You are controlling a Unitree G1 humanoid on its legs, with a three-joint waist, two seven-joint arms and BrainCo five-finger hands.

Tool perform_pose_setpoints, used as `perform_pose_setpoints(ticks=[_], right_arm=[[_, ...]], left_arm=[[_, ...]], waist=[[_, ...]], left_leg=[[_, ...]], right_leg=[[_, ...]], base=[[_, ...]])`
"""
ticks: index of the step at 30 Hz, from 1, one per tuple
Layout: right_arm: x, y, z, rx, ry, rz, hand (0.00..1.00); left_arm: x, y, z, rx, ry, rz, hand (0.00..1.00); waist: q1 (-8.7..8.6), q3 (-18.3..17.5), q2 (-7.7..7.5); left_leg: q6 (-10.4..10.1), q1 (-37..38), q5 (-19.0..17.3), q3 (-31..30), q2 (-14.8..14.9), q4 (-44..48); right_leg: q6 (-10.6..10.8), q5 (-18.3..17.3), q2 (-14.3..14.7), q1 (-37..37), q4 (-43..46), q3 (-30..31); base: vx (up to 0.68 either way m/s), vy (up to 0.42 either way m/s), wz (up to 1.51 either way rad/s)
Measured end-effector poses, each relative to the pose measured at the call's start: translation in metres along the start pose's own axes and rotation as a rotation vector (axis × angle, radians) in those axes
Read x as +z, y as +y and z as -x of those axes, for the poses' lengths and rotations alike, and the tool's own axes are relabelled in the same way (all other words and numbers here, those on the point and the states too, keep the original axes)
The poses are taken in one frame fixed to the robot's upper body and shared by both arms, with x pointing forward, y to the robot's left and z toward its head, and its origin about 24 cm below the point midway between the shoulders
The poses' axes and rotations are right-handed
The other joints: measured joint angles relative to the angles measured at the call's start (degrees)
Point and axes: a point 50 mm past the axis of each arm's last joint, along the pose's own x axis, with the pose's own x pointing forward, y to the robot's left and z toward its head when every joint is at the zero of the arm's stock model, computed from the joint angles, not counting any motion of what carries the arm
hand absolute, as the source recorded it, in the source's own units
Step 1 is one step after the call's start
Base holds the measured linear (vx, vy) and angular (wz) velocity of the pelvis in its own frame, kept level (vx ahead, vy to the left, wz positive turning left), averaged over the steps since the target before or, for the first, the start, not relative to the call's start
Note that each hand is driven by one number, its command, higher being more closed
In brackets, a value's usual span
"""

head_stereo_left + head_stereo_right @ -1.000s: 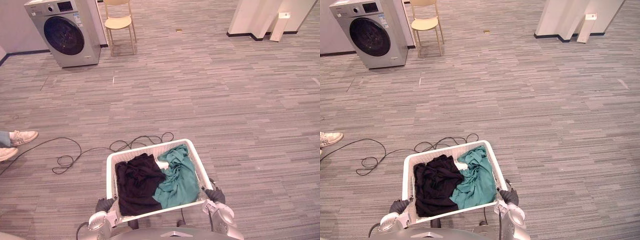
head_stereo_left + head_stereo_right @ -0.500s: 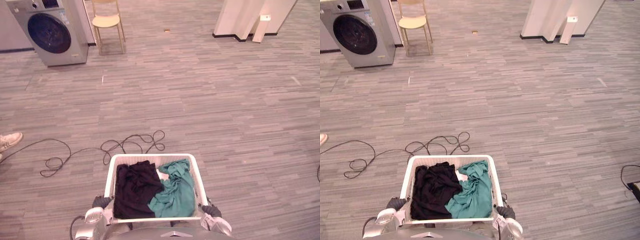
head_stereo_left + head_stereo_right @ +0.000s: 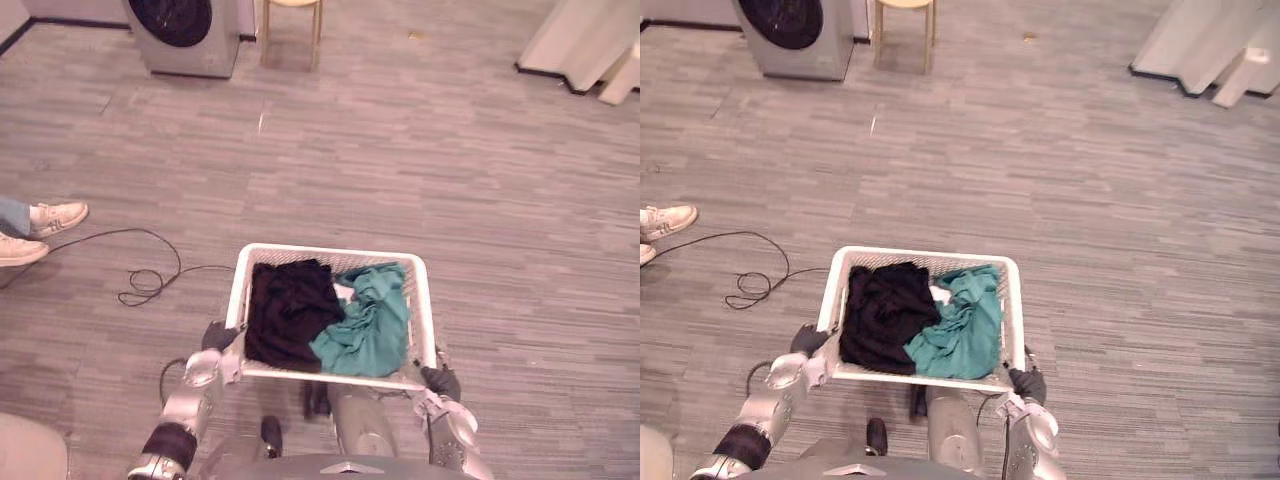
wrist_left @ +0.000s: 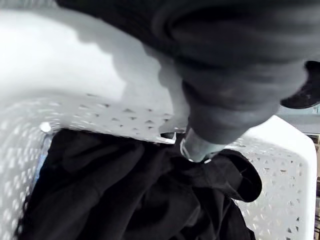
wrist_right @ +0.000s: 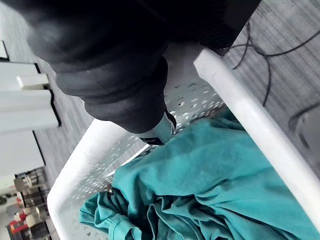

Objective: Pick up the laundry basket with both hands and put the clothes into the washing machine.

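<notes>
I hold a white laundry basket [image 3: 330, 251] off the floor in front of me. My left hand [image 3: 218, 338] is curled over its left rim and my right hand [image 3: 440, 382] over its near right corner. Black clothes [image 3: 290, 310] lie in the left half, a teal garment [image 3: 370, 325] in the right. In the left wrist view my left hand [image 4: 235, 75] hooks over the perforated wall [image 4: 75, 70] above the black clothes [image 4: 125, 200]. The right wrist view has my right hand [image 5: 115, 65] gripping the rim [image 5: 260, 130] beside the teal garment [image 5: 200, 185]. The grey washing machine [image 3: 185, 30] stands at the far left, door closed.
A wooden chair [image 3: 290, 25] stands just right of the washing machine. A person's shoes [image 3: 40, 225] are on the floor at the left. A white wall base [image 3: 590, 50] runs along the far right. Open striped floor lies between me and the machine.
The camera has moved: the washing machine and chair now sit higher, cut off by the top edge. The basket stays in both hands, with the clothes unchanged.
</notes>
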Motion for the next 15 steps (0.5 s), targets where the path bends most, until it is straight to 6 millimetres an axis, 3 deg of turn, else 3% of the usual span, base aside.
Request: perform_pose_setpoints(ticks=[1,2,3,4,5,6,7,8,10,11,13,14,15], right_arm=[[0.000,-0.009,0.002,-0.029,-0.002,-0.003,1.00],[-0.001,-0.017,0.007,-0.055,0.000,-0.002,1.00],[0.000,-0.019,0.009,-0.060,-0.002,-0.005,1.00],[0.001,-0.016,0.009,-0.050,-0.005,-0.015,1.00],[0.003,-0.012,0.009,-0.031,-0.006,-0.002,1.00],[0.007,-0.007,0.009,-0.003,-0.014,0.020,1.00],[0.008,-0.006,0.009,0.007,-0.013,0.032,1.00],[0.011,0.000,0.008,0.040,-0.020,0.049,1.00],[0.019,0.011,0.003,0.083,-0.050,0.064,1.00],[0.025,0.018,-0.002,0.112,-0.064,0.082,1.00],[0.029,0.029,-0.006,0.143,-0.069,0.090,1.00],[0.032,0.031,-0.007,0.154,-0.073,0.102,1.00],[0.031,0.032,-0.009,0.158,-0.069,0.110,1.00]], left_arm=[[-0.003,-0.010,0.001,-0.025,0.014,0.000,1.00],[-0.009,-0.017,0.003,-0.040,0.031,-0.002,1.00],[-0.012,-0.018,0.004,-0.041,0.038,0.002,1.00],[-0.011,-0.015,0.004,-0.029,0.037,0.004,1.00],[-0.013,-0.012,0.005,-0.017,0.042,0.018,1.00],[-0.019,-0.008,0.009,-0.002,0.052,0.047,1.00],[-0.022,-0.006,0.012,0.007,0.057,0.067,1.00],[-0.029,-0.001,0.020,0.031,0.051,0.113,1.00],[-0.031,0.003,0.023,0.054,0.041,0.149,1.00],[-0.032,0.005,0.024,0.072,0.041,0.180,1.00],[-0.034,0.008,0.026,0.086,0.046,0.204,1.00],[-0.038,0.010,0.030,0.098,0.053,0.226,1.00],[-0.044,0.008,0.033,0.100,0.068,0.237,1.00]], waist=[[-1.61,0.0,1.06],[-2.89,-1.1,3.19],[-3.03,-1.3,4.96],[-3.58,-1.3,5.63],[-3.06,-1.2,5.76],[-2.27,-0.9,6.27],[-1.70,-0.9,6.38],[0.64,-0.7,6.54],[3.34,-0.6,6.75],[4.92,-0.5,6.97],[7.00,-0.4,6.68],[7.70,-0.4,6.64],[8.29,-0.6,6.96]], left_leg=[[-0.6,1.9,-2.1,-2.2,0.0,0.3],[-2.7,3.9,-4.5,-3.7,1.7,1.7],[-4.5,3.5,-5.8,-4.0,3.1,4.4],[-7.5,-0.9,-6.0,-3.4,4.1,17.7],[-11.2,-4.8,-3.0,-2.7,4.9,29.4],[-11.5,-8.7,2.7,-1.0,7.1,45.3],[-10.8,-9.7,4.0,0.1,8.4,51.8],[-9.3,-11.7,3.7,1.9,10.6,64.3],[-6.5,-16.1,1.9,3.9,12.1,69.6],[-4.5,-20.7,-0.1,5.1,13.5,67.2],[-4.3,-25.8,-2.0,6.6,14.0,53.1],[-5.1,-27.4,-1.8,6.7,13.8,40.0],[-6.5,-27.5,0.9,6.2,14.0,25.2]], right_leg=[[-3.3,2.1,0.1,0.0,1.6,0.0],[-5.7,3.6,0.9,1.4,3.2,-1.6],[-5.3,2.4,1.7,2.8,3.1,-2.5],[-6.7,0.3,2.3,5.3,3.1,-3.5],[-7.4,-0.6,2.8,7.8,2.8,-3.2],[-7.3,-1.6,4.7,13.4,0.3,-1.6],[-7.3,-2.1,5.6,16.4,-1.4,-0.6],[-7.0,-3.8,7.3,23.6,-4.7,3.3],[-6.2,-6.3,7.4,28.5,-7.4,8.3],[-5.9,-7.0,7.0,31.4,-9.5,10.7],[-5.7,-8.6,4.3,34.8,-11.5,13.5],[-5.6,-10.0,2.1,37.1,-12.3,15.1],[-4.9,-11.3,-0.1,38.5,-12.3,16.4]], base=[[0.62,-0.036,0.91],[0.68,-0.069,0.85],[0.76,-0.087,0.60],[0.79,-0.101,0.15],[0.96,-0.119,-0.01],[0.79,-0.104,-0.25],[0.91,-0.064,-0.66],[0.69,-0.002,-0.76],[0.56,0.058,-0.94],[0.55,0.148,-1.10],[0.59,0.204,-0.92],[0.58,0.235,-0.85],[0.49,0.216,-0.85]])
